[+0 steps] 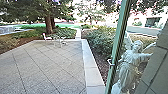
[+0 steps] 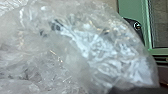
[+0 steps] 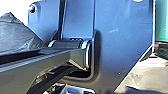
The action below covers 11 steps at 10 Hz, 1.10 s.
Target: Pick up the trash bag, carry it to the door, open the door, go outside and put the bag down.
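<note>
The trash bag is bunched near the left wrist, presumably so that the green door frame at right can be cleared; neither tool's state can be told.

Left of the door frame lies the paving, a border strip between them. Well beyond the frame to its left, a chair stands on the paving's far end, before a tree. Right of the frame: a statue, then a wall.
</note>
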Motion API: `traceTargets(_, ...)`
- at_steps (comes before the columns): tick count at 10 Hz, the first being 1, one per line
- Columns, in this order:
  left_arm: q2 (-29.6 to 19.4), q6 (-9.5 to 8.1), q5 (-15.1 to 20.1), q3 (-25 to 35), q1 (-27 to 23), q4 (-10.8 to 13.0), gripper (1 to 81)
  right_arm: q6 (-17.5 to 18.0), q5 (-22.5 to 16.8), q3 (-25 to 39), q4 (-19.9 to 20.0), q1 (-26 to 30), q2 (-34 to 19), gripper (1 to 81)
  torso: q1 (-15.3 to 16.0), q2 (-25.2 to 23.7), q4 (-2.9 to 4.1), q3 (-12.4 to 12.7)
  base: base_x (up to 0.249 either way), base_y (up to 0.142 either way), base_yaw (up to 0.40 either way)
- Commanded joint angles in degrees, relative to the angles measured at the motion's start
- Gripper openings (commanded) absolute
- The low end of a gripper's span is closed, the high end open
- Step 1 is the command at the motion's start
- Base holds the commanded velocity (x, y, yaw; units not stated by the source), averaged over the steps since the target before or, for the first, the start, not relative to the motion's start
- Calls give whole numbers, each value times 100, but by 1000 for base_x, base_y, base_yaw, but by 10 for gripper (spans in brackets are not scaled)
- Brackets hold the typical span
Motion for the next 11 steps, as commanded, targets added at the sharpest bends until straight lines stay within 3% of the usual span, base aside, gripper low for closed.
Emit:
traceTargets(1, -24, 19, 280, 34, -193, 6, 10, -11, -389, 32, 14, 272, 24, 811, 0, 0, 0, 0, 109, 62, 0)
traceTargets(11, -33, 19, 280, 34, -201, 6, 10, -11, -389, 32, 22, 272, 24, 811, 2, 2, 0, -2, 109, 55, 0)
